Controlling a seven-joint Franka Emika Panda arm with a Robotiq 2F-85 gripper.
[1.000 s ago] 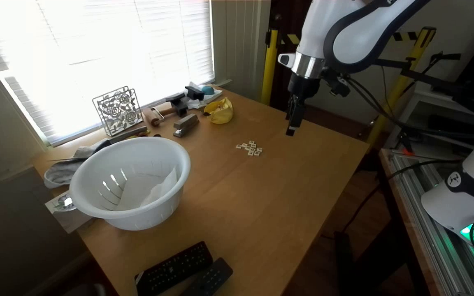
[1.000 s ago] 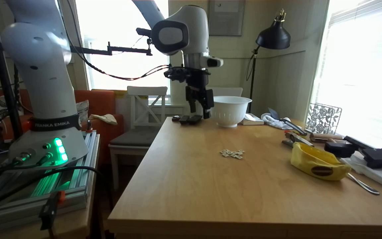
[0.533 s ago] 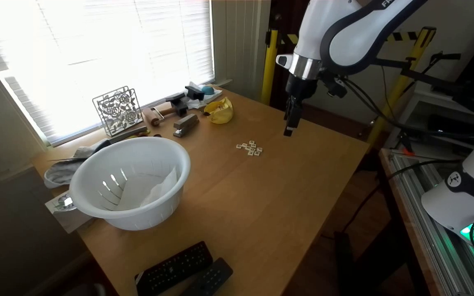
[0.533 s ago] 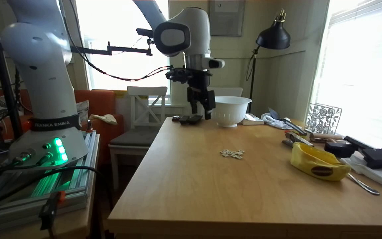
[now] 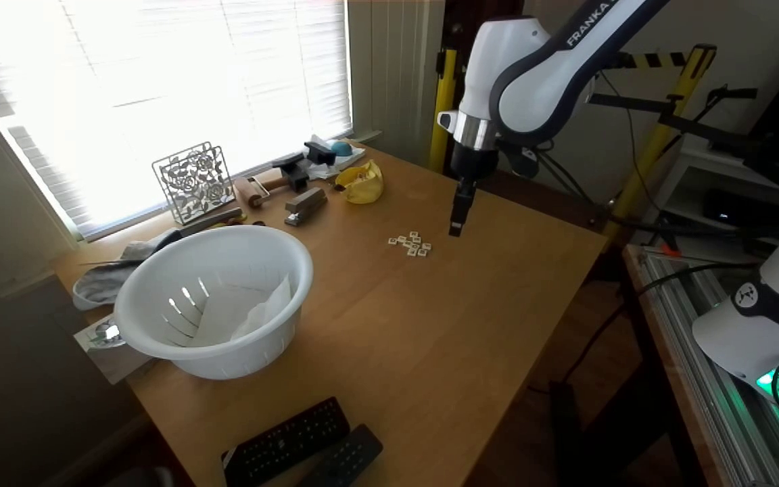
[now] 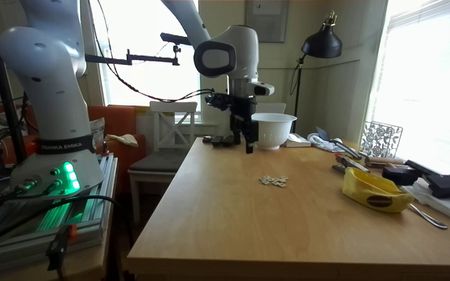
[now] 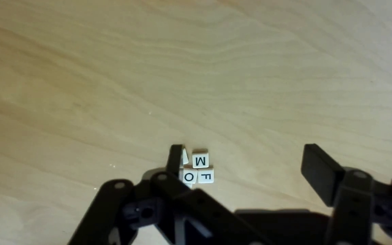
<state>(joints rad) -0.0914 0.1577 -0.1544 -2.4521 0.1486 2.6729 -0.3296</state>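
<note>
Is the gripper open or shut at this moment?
Open: the gripper has its fingers set wide apart in the wrist view, with tabletop and letter tiles showing between them.

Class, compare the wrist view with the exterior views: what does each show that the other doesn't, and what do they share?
Only the wrist view: readable letters, such as O and F, on the letter tiles.
Only the exterior views: the white bowl, the yellow pouch, the metal rack and the robot's base.
Shared: the open gripper above the wooden table, and the letter tiles themselves, whose letters are too small to read from outside.
</note>
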